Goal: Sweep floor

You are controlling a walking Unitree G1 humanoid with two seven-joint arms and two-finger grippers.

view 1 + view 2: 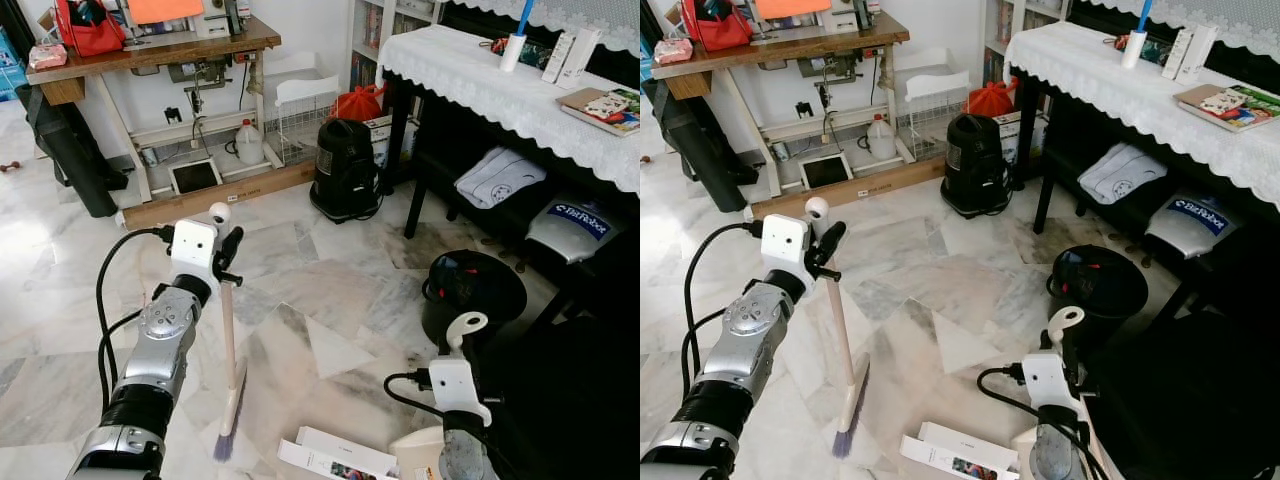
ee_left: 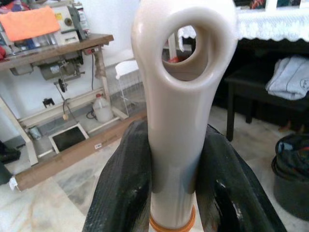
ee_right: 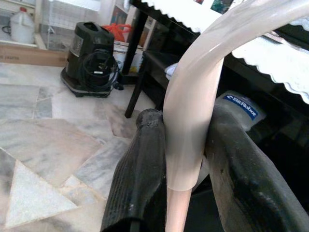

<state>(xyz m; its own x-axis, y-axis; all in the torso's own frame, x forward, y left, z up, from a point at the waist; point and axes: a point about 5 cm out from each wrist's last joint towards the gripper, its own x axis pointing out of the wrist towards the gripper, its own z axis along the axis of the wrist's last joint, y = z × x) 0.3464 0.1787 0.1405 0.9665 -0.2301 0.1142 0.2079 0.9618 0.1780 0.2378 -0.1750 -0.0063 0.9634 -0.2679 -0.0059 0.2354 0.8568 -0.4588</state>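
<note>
You are facing a marble floor (image 1: 300,290) that fills the middle of the scene. At 1 to 2 o'clock stands a black table under a white lace cloth (image 1: 500,90), with folded cloth and a bag stowed beneath it. At 11 o'clock is a wooden sewing table (image 1: 150,50) carrying a red bag. At 12 o'clock, on the floor, sits a black vacuum cleaner (image 1: 345,170), with a white wire basket (image 1: 300,120) just behind it. At 3 o'clock, beside the table leg, stands a black bin (image 1: 472,295).

Your left gripper (image 1: 226,262) is raised at 9 o'clock. Its two black fingers (image 2: 125,188) are clenched on the cream handle of the broom (image 1: 230,370), just below the hanging loop at the handle's top (the wrist view shows a finger pressed against each side). The broom stands nearly upright; its bristles rest on the floor at 7 o'clock.

Your right gripper (image 1: 462,350) is low at 5 o'clock, its fingers (image 3: 140,174) clamped on the curved cream handle of the dustpan (image 1: 420,450). A white box (image 1: 335,458) lies on the floor just beside the dustpan.
</note>
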